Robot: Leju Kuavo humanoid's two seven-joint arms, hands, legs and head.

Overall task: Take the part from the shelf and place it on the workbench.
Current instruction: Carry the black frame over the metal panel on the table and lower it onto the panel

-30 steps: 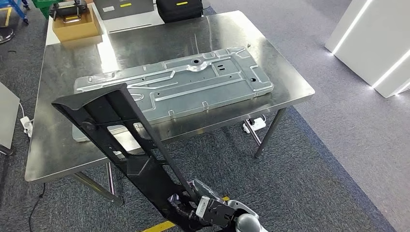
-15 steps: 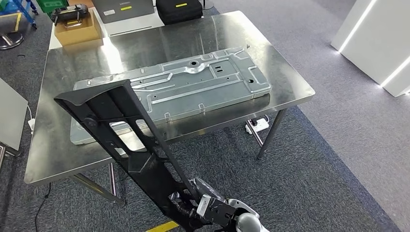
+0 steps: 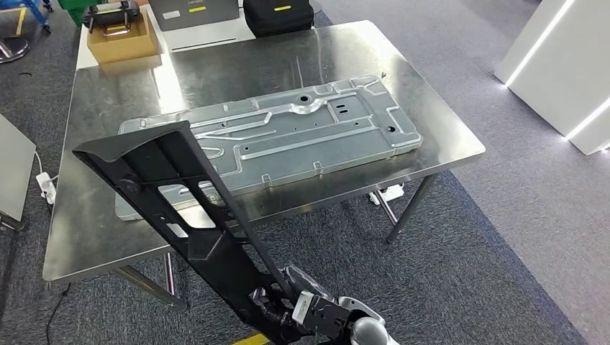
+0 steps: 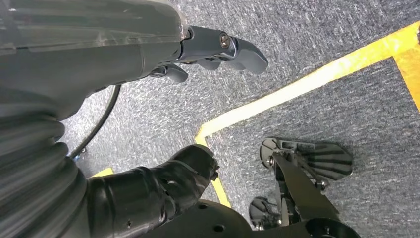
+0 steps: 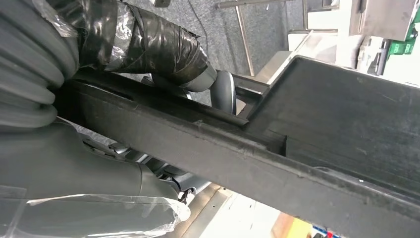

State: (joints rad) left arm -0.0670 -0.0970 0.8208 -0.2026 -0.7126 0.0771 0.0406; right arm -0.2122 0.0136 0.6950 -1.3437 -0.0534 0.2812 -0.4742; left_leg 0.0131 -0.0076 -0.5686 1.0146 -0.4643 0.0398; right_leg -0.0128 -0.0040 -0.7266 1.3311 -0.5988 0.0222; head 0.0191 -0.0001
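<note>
Slightly shifted is the whole head view, so the camera moved; the part [image 3: 188,215] is clamped by the right hand [image 3: 288,305], its far end over the bench's [image 3: 93,237] left side and the panel's left end. It should be lowered onto bare steel. The left hand [image 4: 213,49] hangs empty, fingers apart, over the floor. The right wrist view shows fingers [image 5: 163,49] wrapped on the part [image 5: 297,148].

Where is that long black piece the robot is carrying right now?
In the head view the long black part is in the right hand, slanting up to the left, its top end over the near left of the steel workbench and the silver panel.
</note>
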